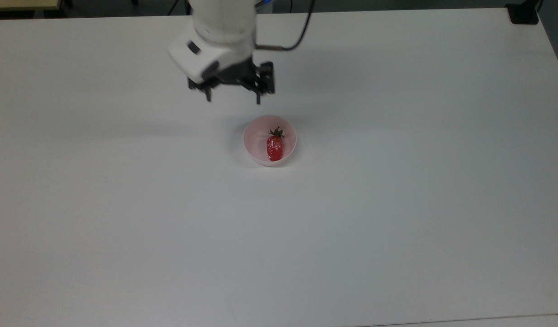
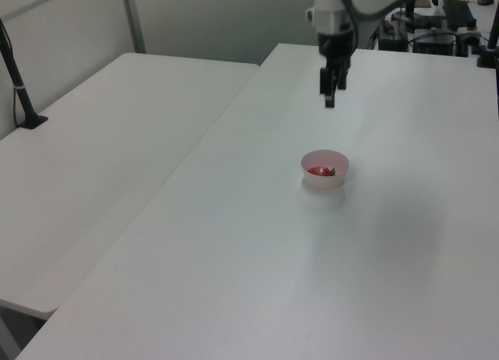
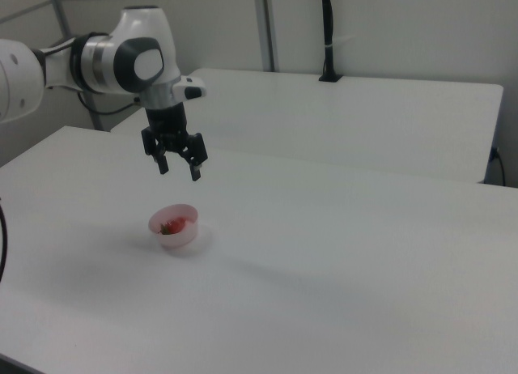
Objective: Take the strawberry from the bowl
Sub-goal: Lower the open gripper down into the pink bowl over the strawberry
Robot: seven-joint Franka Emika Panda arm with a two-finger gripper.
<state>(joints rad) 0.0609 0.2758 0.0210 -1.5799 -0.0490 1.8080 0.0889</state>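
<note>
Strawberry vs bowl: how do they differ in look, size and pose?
Colour: the strawberry is glossy red with a dark green cap; the bowl is plain pale pink.
Size: the strawberry is about half as long as the bowl is wide.
Pose: the strawberry lies on its side inside the bowl, which stands upright on the table.

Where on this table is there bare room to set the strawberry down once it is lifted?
Nearly everywhere. The table is bare from the bowl to the top view's lower edge, and on both sides of it. The only occupied patch is the bowl, with the strawberry inside, and the strip just beyond it in the top view, where the open gripper hovers.
</note>
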